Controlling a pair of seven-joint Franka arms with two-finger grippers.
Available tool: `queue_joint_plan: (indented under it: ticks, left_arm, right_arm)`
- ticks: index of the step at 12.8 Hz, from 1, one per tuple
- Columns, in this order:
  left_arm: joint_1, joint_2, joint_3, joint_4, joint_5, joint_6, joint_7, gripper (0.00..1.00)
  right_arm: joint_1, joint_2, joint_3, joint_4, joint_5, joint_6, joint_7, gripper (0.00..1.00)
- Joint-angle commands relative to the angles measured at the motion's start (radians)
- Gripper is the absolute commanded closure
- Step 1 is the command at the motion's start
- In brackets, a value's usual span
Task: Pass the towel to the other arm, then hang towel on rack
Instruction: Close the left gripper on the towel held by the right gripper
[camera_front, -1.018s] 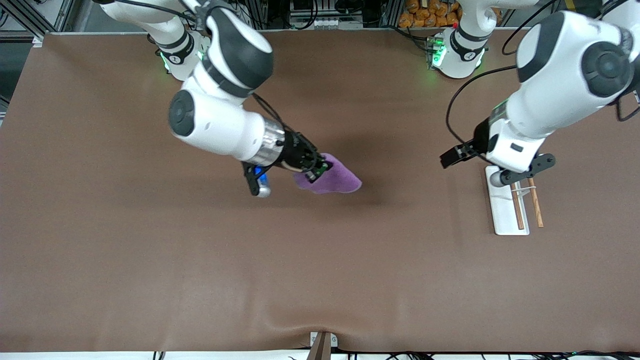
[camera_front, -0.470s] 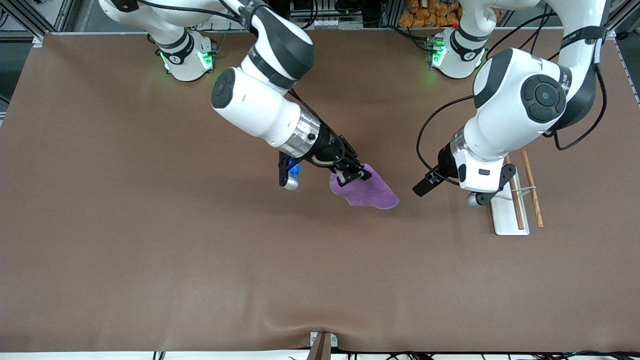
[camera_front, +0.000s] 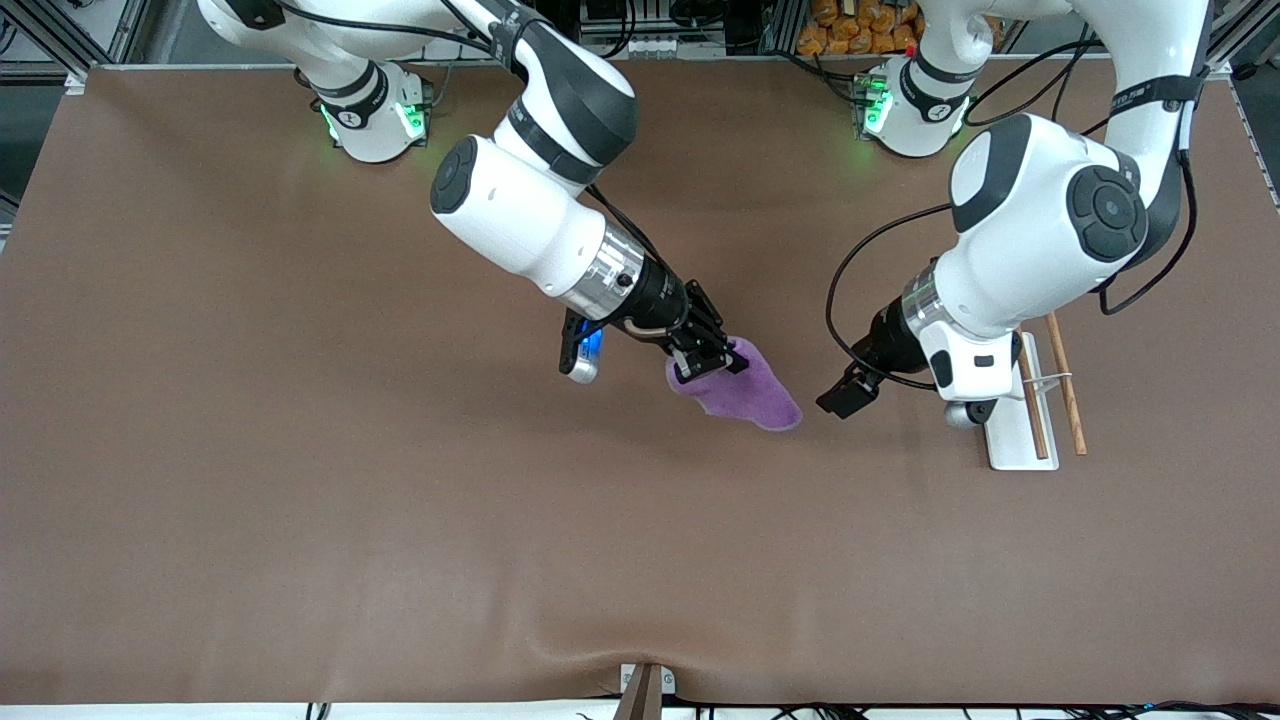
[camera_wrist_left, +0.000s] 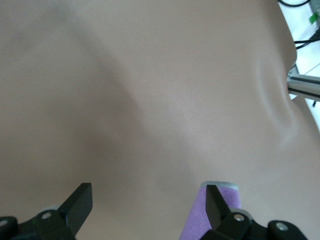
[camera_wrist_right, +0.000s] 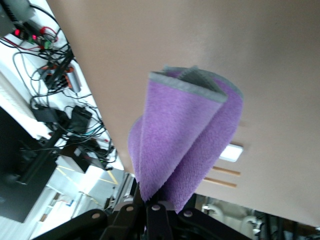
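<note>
A brown tabletop (camera_front: 300, 500) was spread under both arms, with cables and metal framing seen along the edge where the arm bases stood. The rack (camera_front: 1015, 425), taken here as the landmark, was stood on the tabletop toward the left arm's end: a white base plate carrying two thin wooden rods joined by a slim bracket.

The purple towel (camera_front: 745, 393) was held up in the air over the middle of the tabletop, away from the rack toward the right arm's end. It was clamped by the right hand (camera_front: 708, 362), whose fingers were pressed together on one bunched end, so that the cloth hung out from the hand in loose folds. In the right wrist view the towel (camera_wrist_right: 185, 145) was seen gathered into the fingers, its grey hem turned toward the tabletop, and the rack was seen small past it.

The left hand (camera_front: 845, 393) was held over the tabletop between the towel and the rack, just beside the towel's free end but not touching it. Its fingers (camera_wrist_left: 80, 202) were spread wide apart, with nothing gripped between them. In the left wrist view the towel's tip (camera_wrist_left: 212, 215) was seen close by one finger.
</note>
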Motion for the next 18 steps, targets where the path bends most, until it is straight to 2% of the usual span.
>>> queue_joint_plan:
  ticks: [1, 6, 10, 14, 18]
  left_arm:
    - [-0.002, 0.032, 0.001, 0.031, -0.044, 0.039, -0.043, 0.0]
    - [0.004, 0.09, 0.001, 0.1, -0.122, 0.068, -0.081, 0.0]
    - [-0.008, 0.121, 0.001, 0.103, -0.129, 0.134, -0.121, 0.01]
    - [-0.008, 0.127, 0.001, 0.117, -0.161, 0.136, -0.123, 0.17]
    - [-0.01, 0.141, -0.001, 0.123, -0.168, 0.145, -0.132, 0.22]
  right_arm:
    - [0.007, 0.029, -0.003, 0.042, 0.018, 0.015, 0.033, 1.0]
    - [0.009, 0.035, -0.001, 0.052, 0.02, 0.023, 0.038, 1.0]
    - [0.01, 0.047, -0.001, 0.059, 0.02, 0.072, 0.099, 1.0]
    - [0.01, 0.047, -0.001, 0.059, 0.02, 0.071, 0.099, 1.0]
    - [0.01, 0.047, -0.001, 0.057, 0.02, 0.071, 0.099, 1.0]
